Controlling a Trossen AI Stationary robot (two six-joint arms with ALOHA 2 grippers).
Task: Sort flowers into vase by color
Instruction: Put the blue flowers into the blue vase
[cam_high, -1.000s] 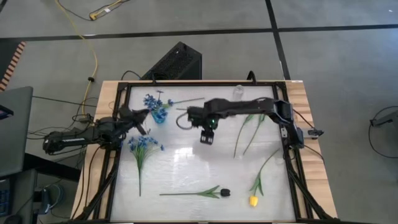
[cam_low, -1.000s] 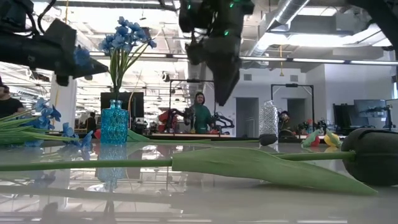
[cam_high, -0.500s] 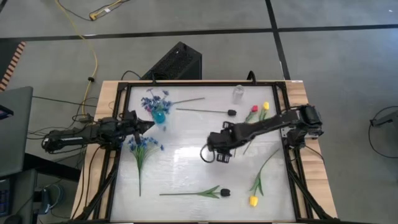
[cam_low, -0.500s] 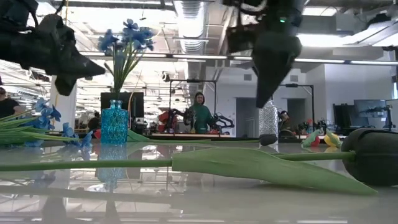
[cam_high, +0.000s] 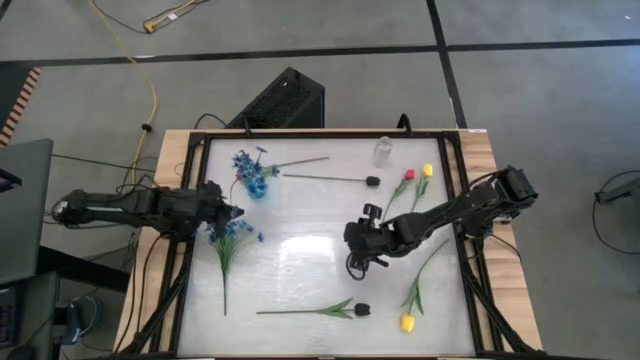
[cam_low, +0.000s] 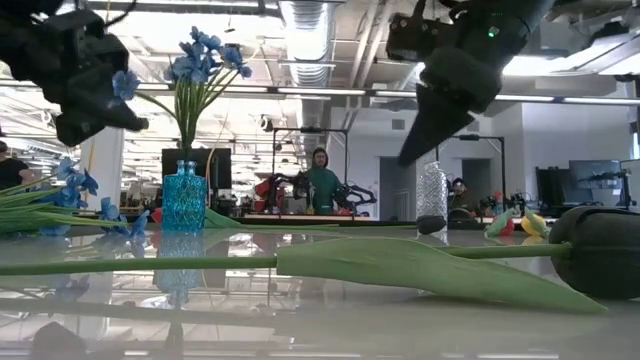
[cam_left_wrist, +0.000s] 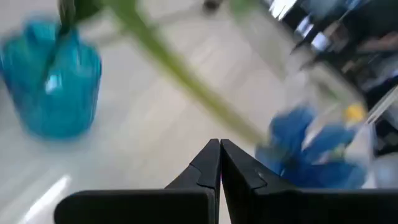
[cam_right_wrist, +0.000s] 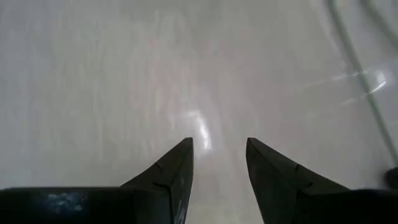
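Observation:
A blue vase (cam_high: 258, 184) at the far left holds blue sprays (cam_low: 205, 60). Another blue spray (cam_high: 228, 232) lies on the table in front of it. My left gripper (cam_high: 233, 212) is shut and empty, hovering between the two. My right gripper (cam_high: 353, 262) hangs open over bare table near the middle, slanting down, with nothing between its fingers (cam_right_wrist: 217, 155). One black-headed flower (cam_high: 371, 181) lies at the far side and another (cam_high: 362, 310) near the front edge. A red tulip (cam_high: 408, 175) and a yellow tulip (cam_high: 427, 170) lie at the far right. A second yellow tulip (cam_high: 407, 322) lies at the front right.
A clear vase (cam_high: 383, 150) stands at the far edge, right of the middle. A long green stem (cam_high: 300, 162) lies beside the blue vase. The black frame rail (cam_high: 190, 250) borders the table. Bare table lies at the middle, under my right gripper.
My right gripper has swung from the far middle, beside the blue vase, toward the table's near and right side and has stayed at about the same height. My left gripper, still shut, has drawn back from the blue vase toward the near edge and has turned.

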